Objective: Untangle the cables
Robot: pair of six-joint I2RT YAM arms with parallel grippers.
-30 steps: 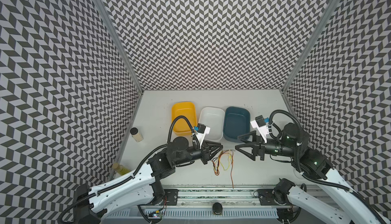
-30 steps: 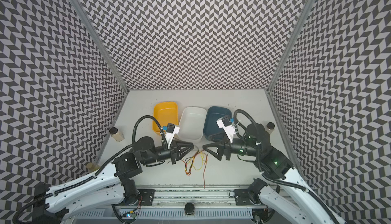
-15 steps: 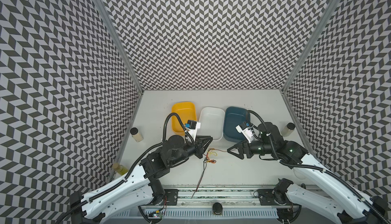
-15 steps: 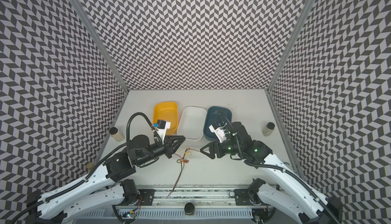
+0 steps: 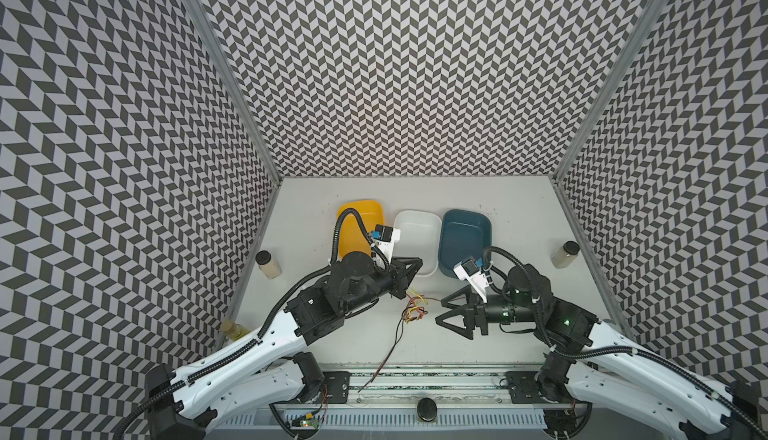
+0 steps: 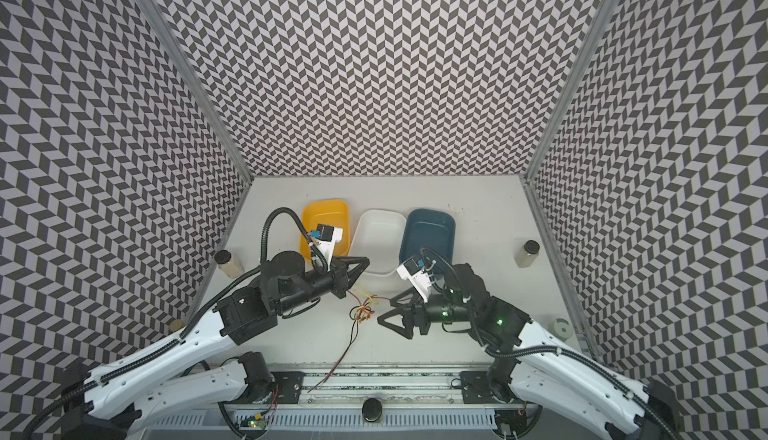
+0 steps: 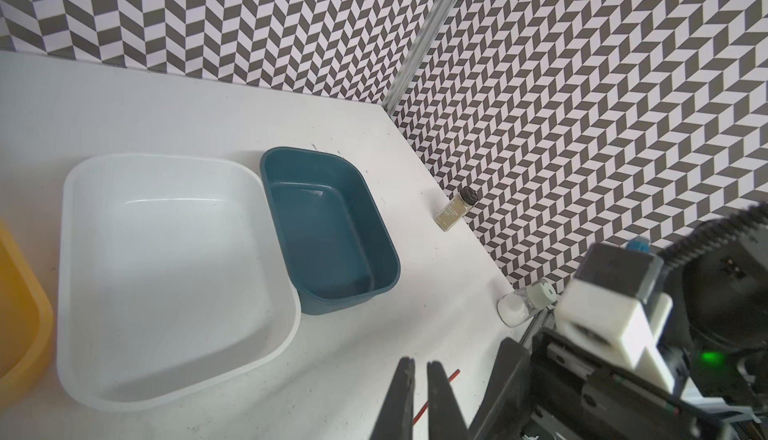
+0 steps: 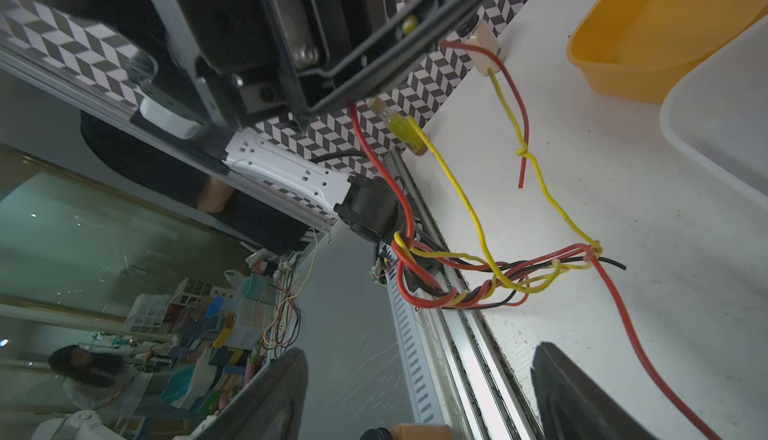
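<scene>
Red, yellow and black cables [image 5: 413, 313] hung in a loose knot between the two hands, a little below the left hand [image 5: 417, 263] and just ahead of the right hand [image 5: 439, 310]. The left hand's fingers [image 7: 405, 380] were pressed almost together. A red cable [image 8: 384, 172] ran up out of the knot into the narrow slit between them, so that hand was pinching that strand. In the left wrist view a short piece of red showed beside and between those fingers. The right hand was spread wide, nothing between its two sides, its tips aimed at the knot but apart from it in both top views. A yellow cable [image 8: 461, 197] also looped up from the knot toward the left hand. A long tail [image 5: 390, 346] trailed away from both hands, across the near edge of the table [image 5: 519, 218] and onto the metal rail [image 5: 415, 380]. Beyond the left hand's fingertips three tubs stood in a row on the table: a yellow tub [image 5: 361, 206], a white tub [image 5: 417, 226] and a blue tub [image 5: 465, 230]. The white one lay closest to those fingertips and the blue one just behind the right hand.
</scene>
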